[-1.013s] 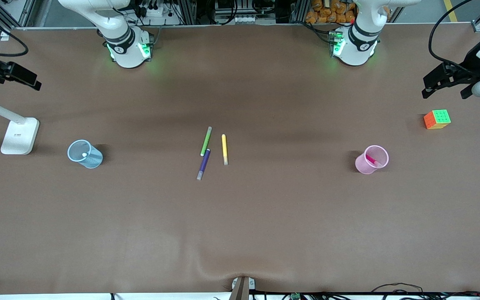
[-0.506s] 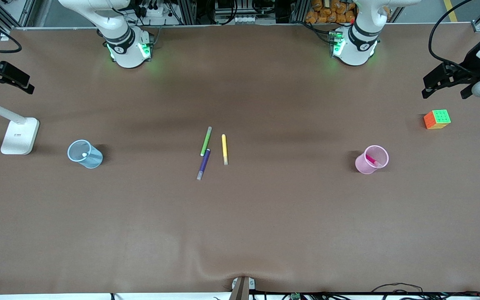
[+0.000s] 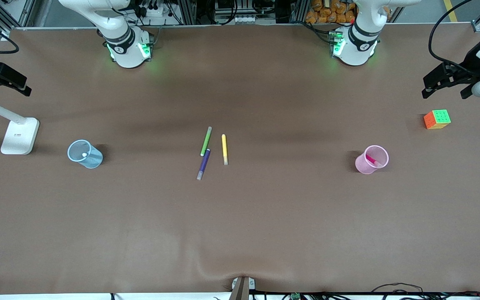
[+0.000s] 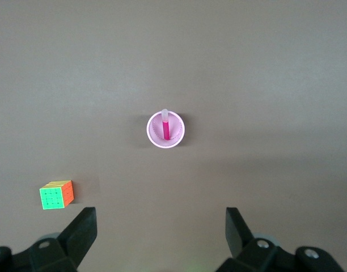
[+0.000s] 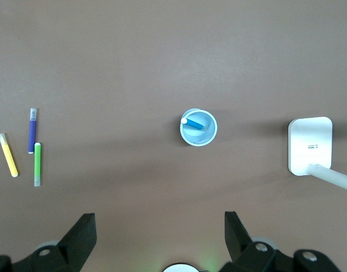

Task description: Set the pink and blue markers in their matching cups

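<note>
Brown table (image 3: 240, 233), pink marker (image 4: 166, 127) in pink cup (image 4: 156, 139), blue marker (image 5: 197, 123) in blue cup (image 5: 187, 136), both arms' jaws open, empty.

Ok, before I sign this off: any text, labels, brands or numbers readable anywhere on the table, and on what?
Lamp base: a small dark marking, too small to read.
Arm bases: one round emblem each, a symbol and no legible text.
Markers, both cups, puzzle cube: no writing visible.
So nothing can be quoted.
</note>
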You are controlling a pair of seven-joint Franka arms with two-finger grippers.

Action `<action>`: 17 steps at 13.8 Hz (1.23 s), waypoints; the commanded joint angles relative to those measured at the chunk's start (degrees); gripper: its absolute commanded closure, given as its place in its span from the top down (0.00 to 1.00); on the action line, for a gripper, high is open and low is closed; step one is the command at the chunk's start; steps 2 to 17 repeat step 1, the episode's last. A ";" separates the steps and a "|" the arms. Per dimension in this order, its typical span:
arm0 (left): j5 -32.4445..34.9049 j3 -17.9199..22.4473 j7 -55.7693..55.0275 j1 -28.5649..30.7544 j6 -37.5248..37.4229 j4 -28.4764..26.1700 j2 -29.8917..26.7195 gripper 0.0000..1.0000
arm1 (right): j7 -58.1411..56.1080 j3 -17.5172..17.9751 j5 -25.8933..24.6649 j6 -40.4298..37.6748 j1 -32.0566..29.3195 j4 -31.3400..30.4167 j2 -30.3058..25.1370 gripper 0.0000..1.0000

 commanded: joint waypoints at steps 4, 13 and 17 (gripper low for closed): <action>-0.07 -0.53 -0.30 0.54 -0.83 0.42 -0.41 1.00 | -0.59 0.36 -0.24 -0.13 -0.44 0.94 0.56 1.00; -0.07 -0.53 -0.30 0.54 -0.83 0.42 -0.41 1.00 | -0.59 0.36 -0.24 -0.13 -0.44 0.94 0.56 1.00; -0.07 -0.53 -0.30 0.54 -0.83 0.42 -0.41 1.00 | -0.59 0.36 -0.24 -0.13 -0.44 0.94 0.56 1.00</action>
